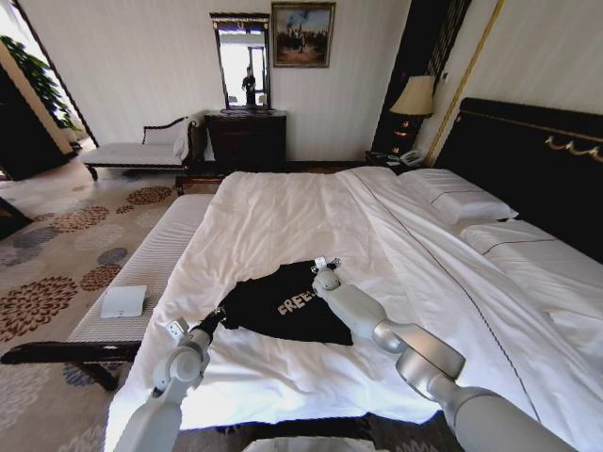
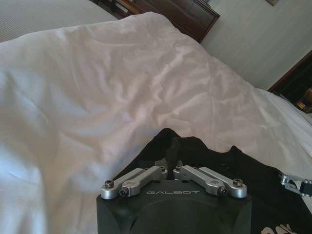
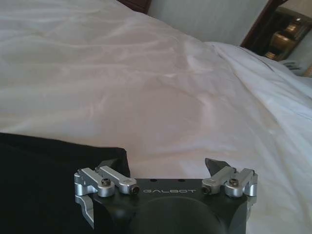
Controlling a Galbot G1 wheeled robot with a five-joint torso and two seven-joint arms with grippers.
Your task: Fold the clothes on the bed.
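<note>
Left tool [image 2: 170, 171] pinching T-shirt [image 1: 283, 306] corner, apparently | right tool [image 3: 165, 168] spread wide at its far edge

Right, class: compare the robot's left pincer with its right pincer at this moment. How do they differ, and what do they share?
The left pincer is shut on the soft black short-sleeved T-shirt; the right pincer is open, gripping nothing. The left pincer is at the shirt's left edge, the right pincer at its far right corner. Both sit low over the large white-sheeted bed.
</note>
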